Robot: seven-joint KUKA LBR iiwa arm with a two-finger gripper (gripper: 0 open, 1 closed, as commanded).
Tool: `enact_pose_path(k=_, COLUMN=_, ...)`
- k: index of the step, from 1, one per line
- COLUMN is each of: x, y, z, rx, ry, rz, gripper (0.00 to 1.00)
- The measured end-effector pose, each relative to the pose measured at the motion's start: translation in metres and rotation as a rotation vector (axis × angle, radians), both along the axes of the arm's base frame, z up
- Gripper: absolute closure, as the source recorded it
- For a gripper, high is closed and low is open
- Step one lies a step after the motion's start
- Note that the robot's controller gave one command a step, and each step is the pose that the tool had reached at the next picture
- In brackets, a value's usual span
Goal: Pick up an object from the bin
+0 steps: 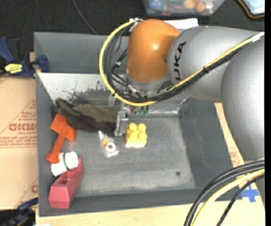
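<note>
- My wrist cover [147,48] is orange, my arm [220,65] silver, my cables [101,58] yellow.
- Bin [149,171]: grey, with dark speckles on its far wall.
- Knobbed block [136,133]: yellow over a pale base.
- Cloth [86,116]: dark olive and brown.
- Plastic tool [61,131]: orange.
- Wedge [66,185]: pink.
- Cylinder [65,163]: white, green band.
- Small piece [109,146]: white, orange spot.

Two blocks [66,185] [136,134], one cloth [86,116], one orange tool [61,134], two white pieces [64,163] [109,146]

Gripper [125,120] low near centre of grey metal bin [166,161], just beside yellow knobbly plastic block [136,134] and end of dark olive crumpled cloth [86,116]. Small white-and-orange toy [109,146] near. Orange plastic tool [61,134] and pink plastic block [66,186] far left.
</note>
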State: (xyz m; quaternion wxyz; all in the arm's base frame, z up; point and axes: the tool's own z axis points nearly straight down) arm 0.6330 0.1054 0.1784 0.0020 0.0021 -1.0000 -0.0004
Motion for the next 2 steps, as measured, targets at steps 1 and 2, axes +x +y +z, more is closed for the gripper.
enact_pose_path(k=1, x=0.001, y=-0.001, z=0.004, rx=0.000, ry=-0.006, rz=-0.003, gripper=0.00)
enact_pose_path(k=2, x=0.013, y=0.049, z=-0.110, rx=0.000, ry=-0.003, rz=-0.137, gripper=0.00)
